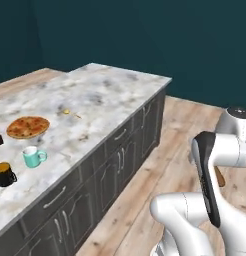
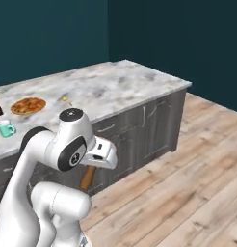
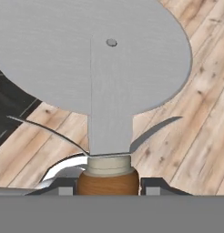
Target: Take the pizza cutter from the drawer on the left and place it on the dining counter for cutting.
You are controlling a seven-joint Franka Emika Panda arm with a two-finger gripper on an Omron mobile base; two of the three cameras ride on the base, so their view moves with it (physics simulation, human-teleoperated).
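The gripper (image 3: 108,187) is clamped on the pizza cutter's (image 3: 93,59) brown handle, over the wood floor (image 2: 188,169) beside the dining counter (image 1: 100,100). On the counter's near edge stand a black mug (image 1: 4,174) and teal mug (image 1: 33,156); a pizza (image 1: 28,127) lies farther in. No writing is readable.

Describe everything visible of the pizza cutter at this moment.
The pizza cutter has a large round grey metal wheel with a small centre rivet, a flat grey stem, curved silver guards, a pale collar and a brown wooden handle. The fingers clamp the handle from both sides. It is held above wooden floor; the handle also shows beside the arm in the right base view.
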